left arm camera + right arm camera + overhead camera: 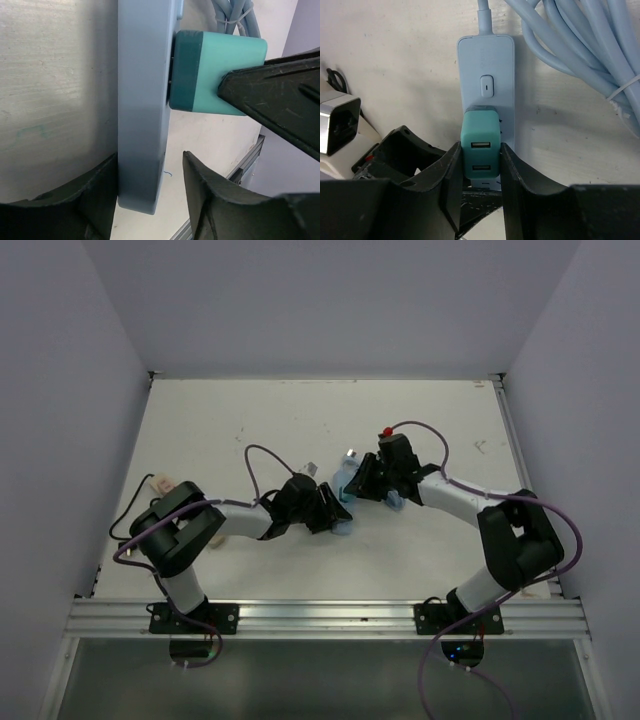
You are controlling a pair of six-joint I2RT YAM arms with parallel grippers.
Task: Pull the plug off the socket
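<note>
Black fingers point(451, 170) of the right gripper point(480, 147) fill the bottom of its wrist view. They press against both sides of the teal USB charger plug point(480, 131), pinching it. The plug is seated in the pale blue-grey power strip point(485, 55), just below the strip's switch button point(486, 85), with its two USB ports facing outward. The left gripper point(150, 162) straddles the strip's end with jaws spread. One finger is close against the side away from the plug, and the other stands off the plug-side face with a visible gap. The strip's pale blue cable point(580, 45) lies coiled beside it, bound with a tie point(623, 92). All this sits near the middle of a white table point(250, 410), scuffed and lightly marked. An aluminium rail point(330, 615) runs along the table's near edge, and plain pale lavender walls point(330, 300) close it in on three sides.
</note>
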